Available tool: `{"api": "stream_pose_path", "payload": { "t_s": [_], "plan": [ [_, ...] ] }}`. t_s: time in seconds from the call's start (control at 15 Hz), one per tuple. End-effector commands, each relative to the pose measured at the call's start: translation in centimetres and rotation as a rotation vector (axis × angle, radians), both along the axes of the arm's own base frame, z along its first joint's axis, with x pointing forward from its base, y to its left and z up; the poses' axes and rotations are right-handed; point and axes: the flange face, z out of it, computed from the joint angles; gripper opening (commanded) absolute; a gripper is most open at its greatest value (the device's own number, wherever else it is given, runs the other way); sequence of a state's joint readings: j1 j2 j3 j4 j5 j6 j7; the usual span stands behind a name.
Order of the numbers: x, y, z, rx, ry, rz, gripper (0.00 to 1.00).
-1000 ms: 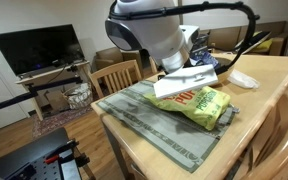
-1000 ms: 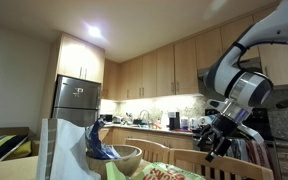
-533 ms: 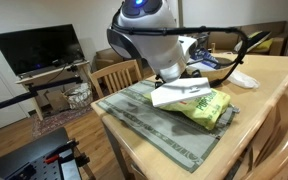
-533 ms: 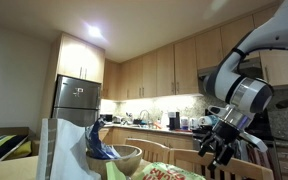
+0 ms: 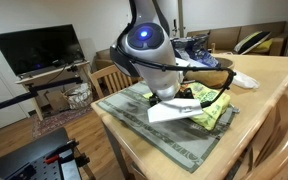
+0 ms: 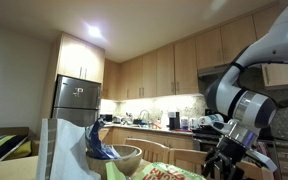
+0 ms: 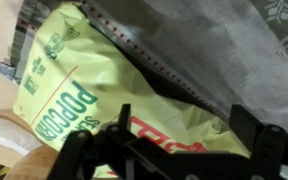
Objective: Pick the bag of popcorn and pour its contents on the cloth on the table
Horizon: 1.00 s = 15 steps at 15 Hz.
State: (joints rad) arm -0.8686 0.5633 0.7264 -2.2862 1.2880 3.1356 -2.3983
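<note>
With the hand (image 7: 169, 152) wide open and empty just above the bag (image 7: 134, 90), which lies flat on the cloth (image 5: 164, 140) on the surface (image 5: 267, 82), best come straight down and pinch one crinkled end rather than the puffed middle; its front reads "POPCORN".

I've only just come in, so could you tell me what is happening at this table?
The robot's gripper hovers open just above the bag, which lies flat on the cloth on the table. In the wrist view the bag fills about a third of the picture, with the fingers on either side of it. Nothing is gripped yet, and nothing has been poured out.
</note>
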Motion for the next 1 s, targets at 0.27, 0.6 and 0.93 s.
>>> {"api": "stream_pose_path", "payload": {
  "t_s": [0.27, 0.6, 0.93],
  "plan": [
    [0.6, 0.4, -2.1, -0.096, -0.018, 0.084, 1.0],
    [1.4, 0.5, -2.2, -0.163, -0.04, 0.131, 1.0],
    [-0.1, 1.4, -3.2, -0.209, 0.001, 0.159, 1.0]
  ]
}}
